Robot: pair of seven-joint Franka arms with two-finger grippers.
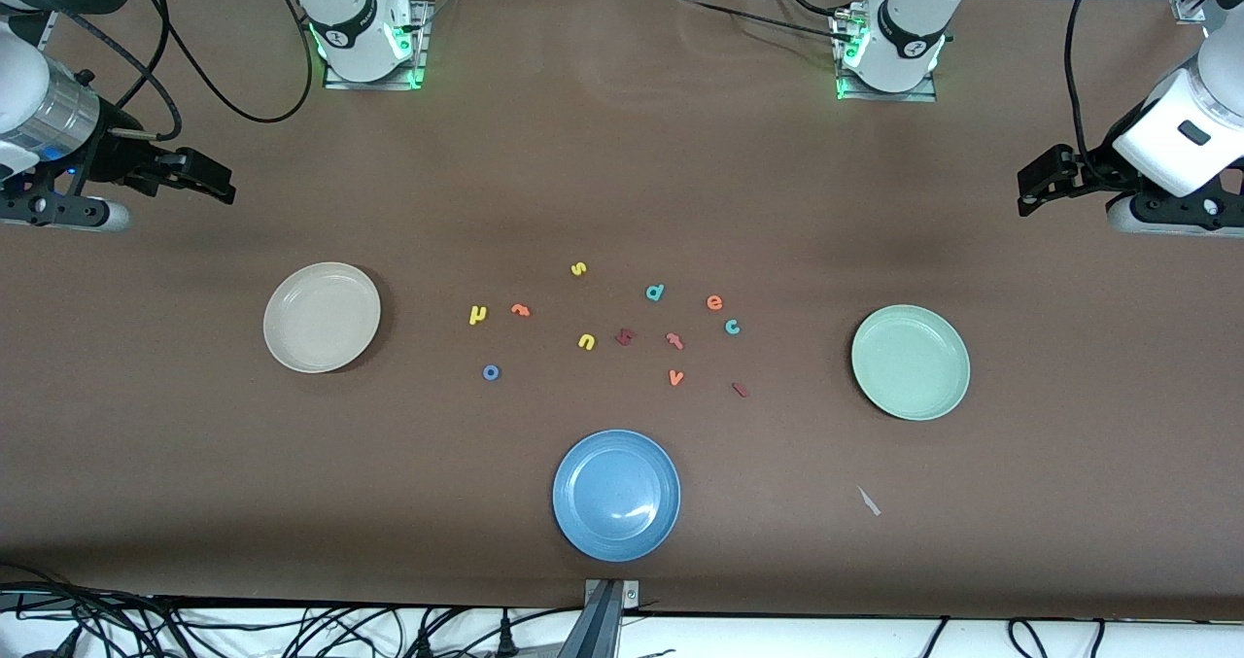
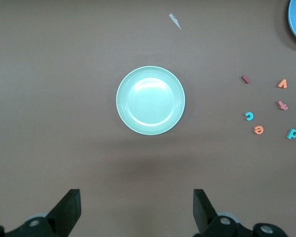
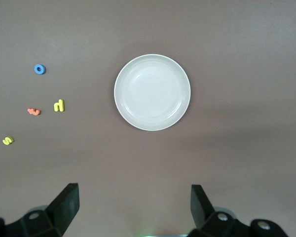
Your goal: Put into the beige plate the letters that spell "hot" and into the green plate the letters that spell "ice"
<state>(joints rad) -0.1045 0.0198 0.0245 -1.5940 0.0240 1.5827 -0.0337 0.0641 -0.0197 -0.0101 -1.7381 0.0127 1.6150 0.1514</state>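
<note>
On the brown table [image 1: 622, 153] three plates lie empty: the beige plate [image 1: 322, 317] toward the right arm's end, the green plate [image 1: 911, 362] toward the left arm's end, and a blue plate [image 1: 616, 495] between them, nearest the front camera. Between the beige and green plates the small letters lie scattered, all flat on the table and apart from one another. Toward the beige plate lie the yellow h [image 1: 477, 315], the orange t [image 1: 521, 310] just beside it, and the blue o [image 1: 491, 372], nearer the camera. Toward the green plate lie the orange e [image 1: 715, 302], the teal c [image 1: 732, 327] and the dark red i [image 1: 741, 390]. Among them sit a yellow s [image 1: 578, 269], a teal d [image 1: 655, 293], a yellow n [image 1: 586, 341], a pinkish-red t [image 1: 674, 340] and an orange v [image 1: 675, 378]. The left pincer [image 2: 137, 207] hangs over the table near the green plate, jaws wide apart and holding nothing. The right pincer [image 3: 134, 205] hangs likewise near the beige plate, spread wide and empty.
</note>
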